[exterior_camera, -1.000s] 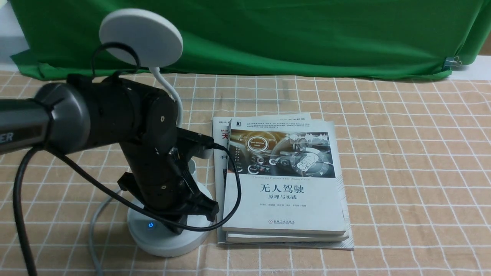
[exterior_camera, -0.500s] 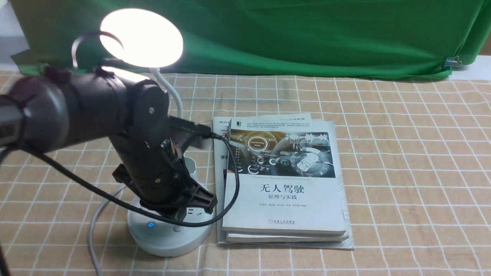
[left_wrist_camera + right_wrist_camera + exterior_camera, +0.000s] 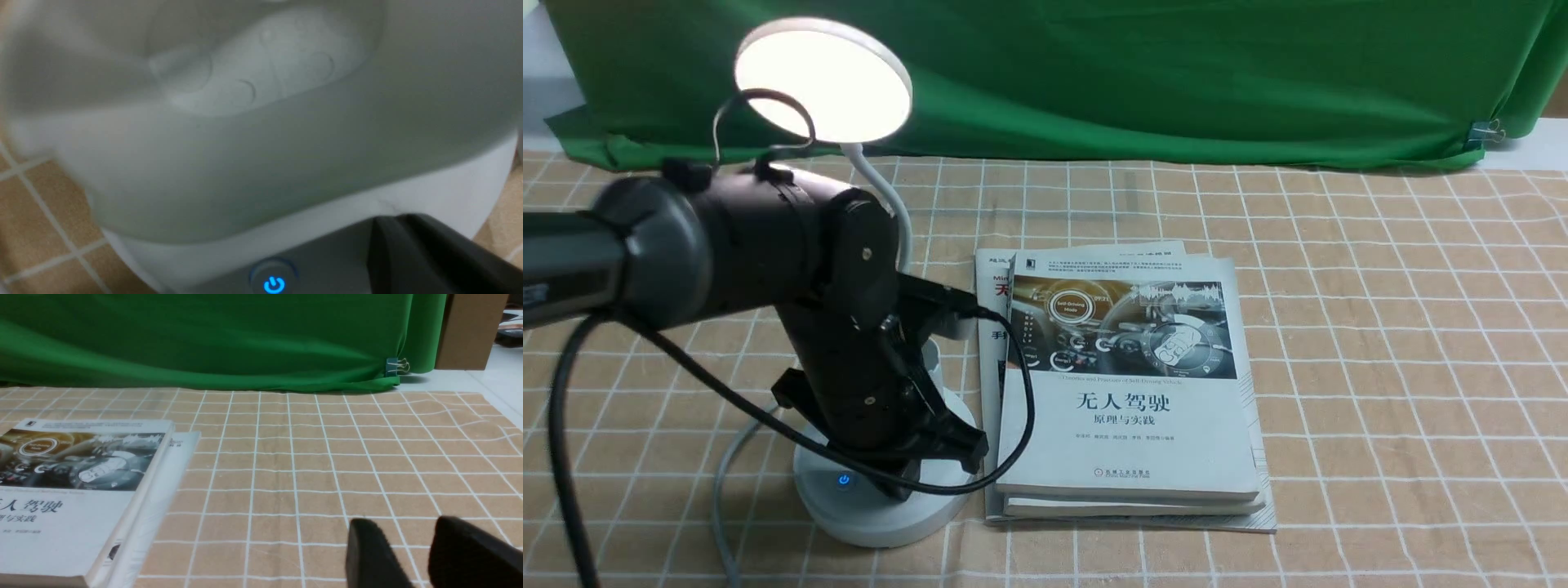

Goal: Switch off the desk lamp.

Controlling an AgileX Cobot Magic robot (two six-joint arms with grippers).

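Observation:
The white desk lamp stands at the left in the front view, and its disc head (image 3: 823, 77) is lit. A blue power button (image 3: 844, 479) glows on its round base (image 3: 874, 518). My left gripper (image 3: 905, 483) is shut and empty, its tip down on the base just right of the button. In the left wrist view the dark fingers (image 3: 408, 245) lie together on the base beside the blue button (image 3: 273, 284), below the blurred cup holder (image 3: 245, 143). My right gripper (image 3: 404, 526) is out of the front view; it is open and empty, low over the checked cloth.
A stack of books (image 3: 1127, 392) lies right beside the lamp base, also in the right wrist view (image 3: 73, 490). A grey cable (image 3: 723, 482) runs off the base to the left. A green backdrop (image 3: 1094, 73) hangs behind. Checked cloth (image 3: 1380, 367) covers the table.
The lamp head was dark one second ago and has been lit since. My left arm lifted and shifted left half a second ago, and has come back down onto the base.

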